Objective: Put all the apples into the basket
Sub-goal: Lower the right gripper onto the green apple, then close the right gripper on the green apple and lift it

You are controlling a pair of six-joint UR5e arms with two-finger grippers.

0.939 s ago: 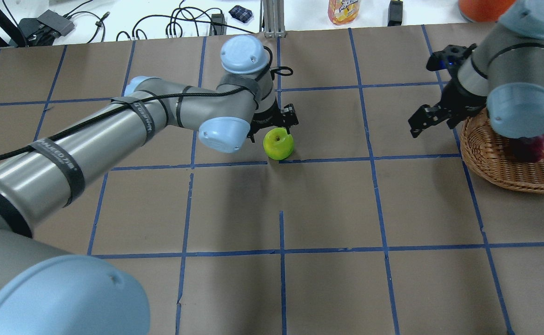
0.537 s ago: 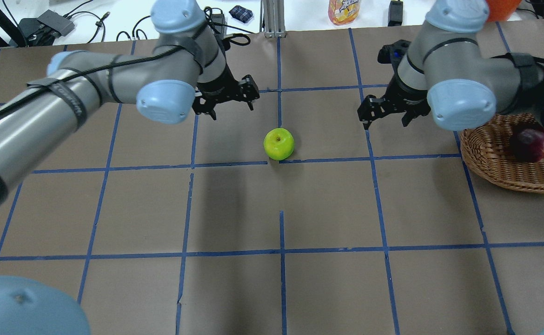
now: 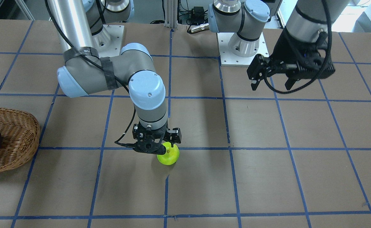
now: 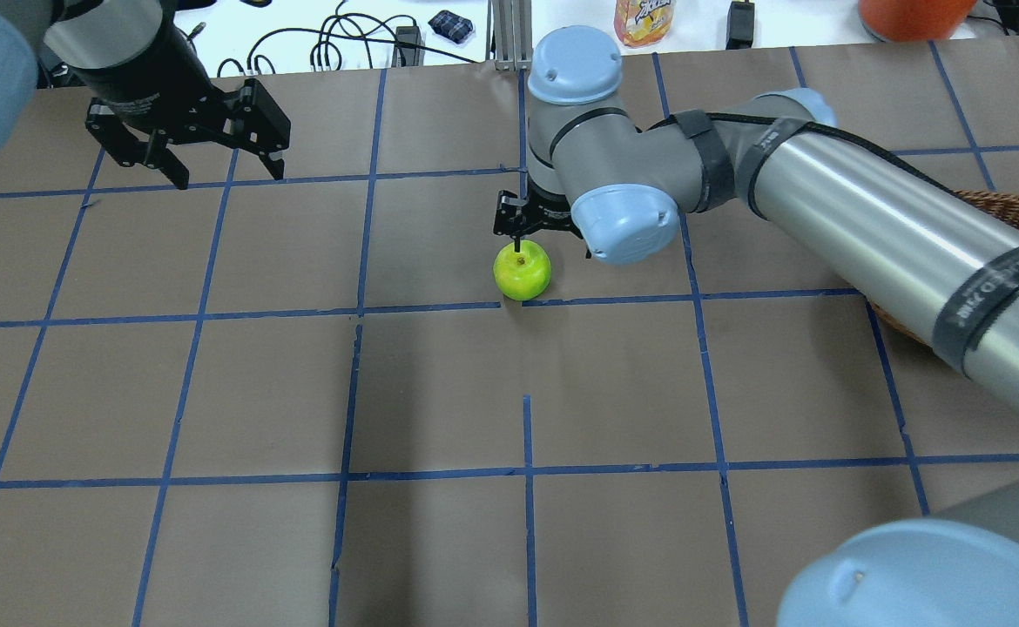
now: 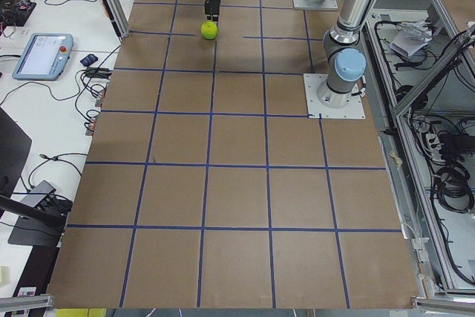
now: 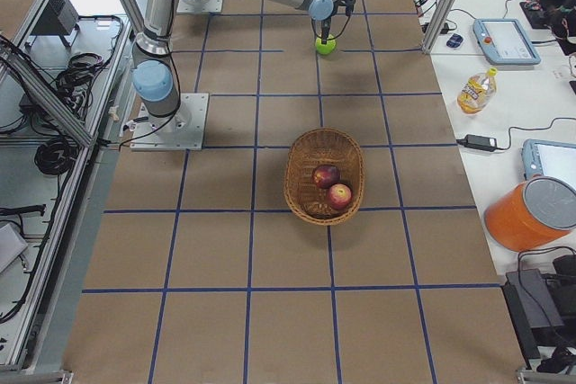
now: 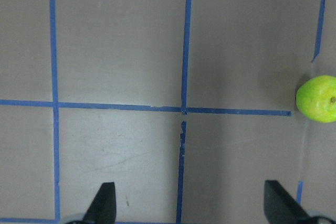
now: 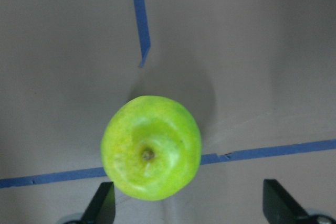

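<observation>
The yellow-green apple [image 4: 522,271] sits on the brown table at its middle; it also shows in the front view [image 3: 168,154] and the right wrist view [image 8: 151,148]. My right gripper [image 4: 534,232] [image 3: 161,145] hangs open just above it, with its fingertips [image 8: 103,203] on either side in the wrist view and not touching it. The wicker basket [image 6: 301,188] [image 3: 17,136] stands on my right with the maroon apple [image 6: 325,175] and the red apple [image 6: 339,196] inside. My left gripper [image 4: 226,170] [image 3: 271,86] is open and empty, high at the far left.
Blue tape lines grid the table. Beyond its far edge lie cables [image 4: 335,43], a juice bottle [image 4: 643,19] and an orange bucket [image 6: 531,213]. My right arm [image 4: 867,218] stretches across from the basket side and hides most of the basket in the overhead view.
My left gripper has drawn back from the green apple to the far left. My right gripper has swung from the basket across to just above the apple, which has not moved.
</observation>
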